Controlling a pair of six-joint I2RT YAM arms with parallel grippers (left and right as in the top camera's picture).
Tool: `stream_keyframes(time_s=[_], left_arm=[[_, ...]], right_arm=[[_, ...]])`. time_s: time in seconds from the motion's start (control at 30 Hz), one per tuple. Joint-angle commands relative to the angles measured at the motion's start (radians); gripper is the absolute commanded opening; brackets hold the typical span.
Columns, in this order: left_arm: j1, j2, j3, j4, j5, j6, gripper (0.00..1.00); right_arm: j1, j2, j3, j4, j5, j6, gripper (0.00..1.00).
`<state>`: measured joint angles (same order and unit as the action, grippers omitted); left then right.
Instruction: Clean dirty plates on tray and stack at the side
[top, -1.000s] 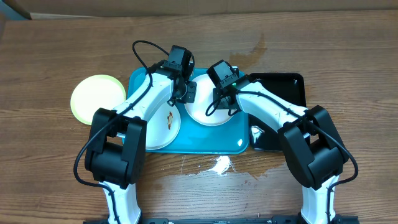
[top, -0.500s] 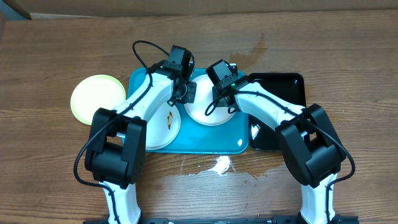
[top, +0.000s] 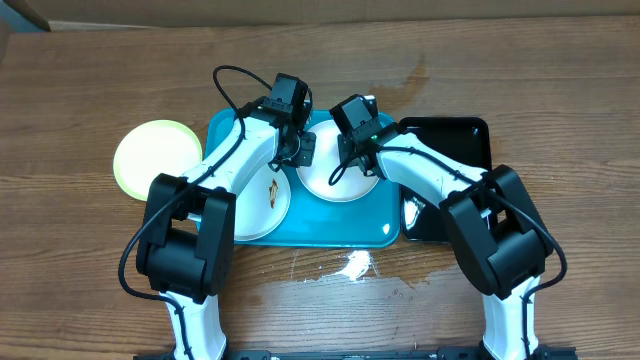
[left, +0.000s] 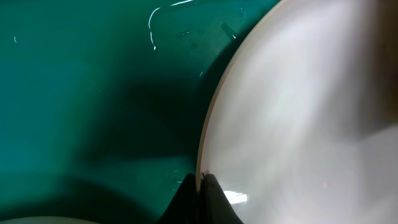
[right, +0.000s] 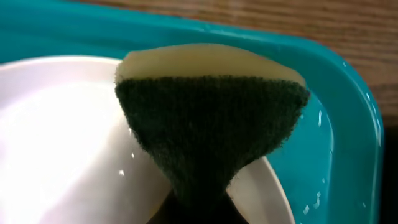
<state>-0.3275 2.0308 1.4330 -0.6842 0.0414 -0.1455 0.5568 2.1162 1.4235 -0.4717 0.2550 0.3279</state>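
Right gripper edging slightly forward over white plate, jaws clamping sponge. Left gripper steadying same plate, jaws pinching its rim inside turquoise tray.

Progress: yellow-green plate sitting off tray on tabletop, probably cleaned. White plate undergoing scrubbing; glare hiding any residue. Smeared plate waiting in tray. Stacking not yet begun.

Room: sponge working near tray's raised far rim, both wrists crowding together. Black tray hugging right side; open tabletop lying around yellow-green plate.
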Motion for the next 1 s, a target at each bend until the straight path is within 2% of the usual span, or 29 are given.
stream_keyframes(time_s=[0.0, 0.4, 0.6, 0.87, 0.97], left_arm=[[-0.007, -0.023, -0.006, -0.007, 0.004, 0.045, 0.04], [-0.007, -0.023, -0.006, -0.018, 0.003, 0.045, 0.04], [-0.007, -0.023, -0.006, -0.018, 0.003, 0.045, 0.04], [-0.007, -0.023, -0.006, -0.018, 0.0, 0.045, 0.04], [-0.007, -0.023, -0.006, -0.016, -0.001, 0.045, 0.04]], right_arm=[[-0.003, 0.036, -0.011, 0.032, 0.007, -0.023, 0.04], [-0.003, 0.032, -0.005, 0.164, 0.006, -0.048, 0.04], [-0.003, 0.015, 0.019, 0.164, 0.006, -0.125, 0.04], [-0.029, 0.018, 0.017, 0.152, 0.006, -0.164, 0.04], [-0.045, 0.018, 0.017, 0.101, 0.006, -0.16, 0.04]])
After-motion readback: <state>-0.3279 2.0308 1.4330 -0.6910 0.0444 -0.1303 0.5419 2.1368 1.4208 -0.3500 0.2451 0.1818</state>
